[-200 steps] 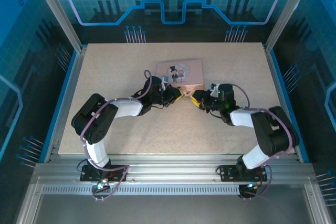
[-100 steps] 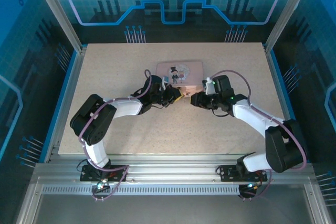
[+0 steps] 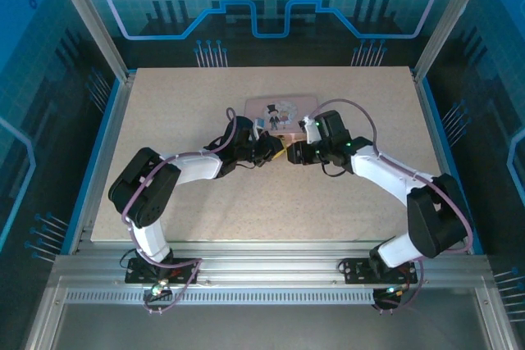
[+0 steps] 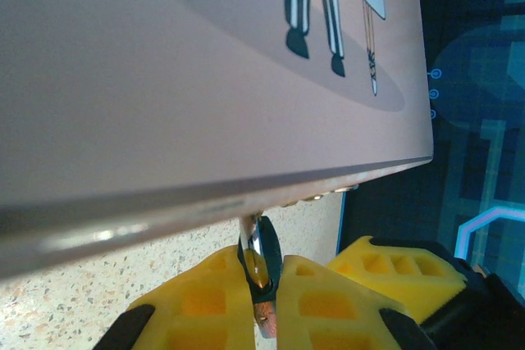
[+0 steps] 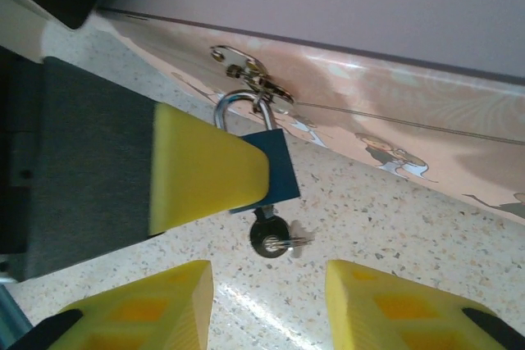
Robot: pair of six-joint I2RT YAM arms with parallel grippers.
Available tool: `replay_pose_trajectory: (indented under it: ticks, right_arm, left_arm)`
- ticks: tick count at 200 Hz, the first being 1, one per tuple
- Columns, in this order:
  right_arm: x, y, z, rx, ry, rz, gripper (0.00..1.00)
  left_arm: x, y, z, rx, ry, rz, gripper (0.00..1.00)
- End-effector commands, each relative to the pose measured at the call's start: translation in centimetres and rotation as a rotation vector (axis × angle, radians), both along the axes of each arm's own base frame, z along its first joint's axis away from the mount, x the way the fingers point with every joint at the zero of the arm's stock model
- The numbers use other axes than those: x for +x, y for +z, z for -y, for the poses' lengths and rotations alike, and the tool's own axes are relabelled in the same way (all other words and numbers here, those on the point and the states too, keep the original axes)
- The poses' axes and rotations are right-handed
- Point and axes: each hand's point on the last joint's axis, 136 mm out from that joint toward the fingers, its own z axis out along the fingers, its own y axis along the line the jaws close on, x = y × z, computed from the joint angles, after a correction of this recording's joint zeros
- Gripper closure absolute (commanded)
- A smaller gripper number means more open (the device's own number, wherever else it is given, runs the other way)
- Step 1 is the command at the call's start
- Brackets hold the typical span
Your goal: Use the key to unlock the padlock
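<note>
The small blue padlock (image 5: 277, 171) hangs by its silvery shackle (image 5: 234, 104) from the metal hasp on the pink box (image 3: 280, 112). My left gripper (image 4: 261, 266) is shut on the padlock body (image 4: 264, 245), which sits edge-on between the yellow fingers (image 4: 205, 297). One of those fingers (image 5: 205, 171) covers half the lock in the right wrist view. The key (image 5: 271, 238), dark-headed with a silvery ring, sticks out of the padlock's underside. My right gripper (image 5: 269, 278) is open just below the key, a finger on each side, touching nothing. Both grippers meet at the box's front edge, left gripper (image 3: 276, 152) and right gripper (image 3: 294, 156).
The pink box with its cartoon picture lies at the table's middle back, its front wall (image 5: 394, 120) right behind the lock. Speckled tabletop (image 3: 271, 202) spreads around. The right gripper's yellow finger (image 4: 402, 268) shows beside the left fingers.
The right arm has swung left and its gripper has come in close under the padlock and key. The left arm has kept still, holding the lock.
</note>
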Motion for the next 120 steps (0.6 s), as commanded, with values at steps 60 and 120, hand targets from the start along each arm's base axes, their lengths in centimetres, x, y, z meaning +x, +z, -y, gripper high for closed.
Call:
replay_pose_trajectory:
  ticks: [60,120]
  right_arm:
    - [0.84,0.21,-1.41,-0.050,0.061,0.042,0.63]
    - [1.33,0.06,-1.64,-0.082,0.072,0.053,0.67]
  left_arm:
    - [0.10,6.15,1.43,-0.114,-0.064,0.117,0.98]
    - [-0.02,6.14,1.49,-0.123,-0.068,0.113,0.98]
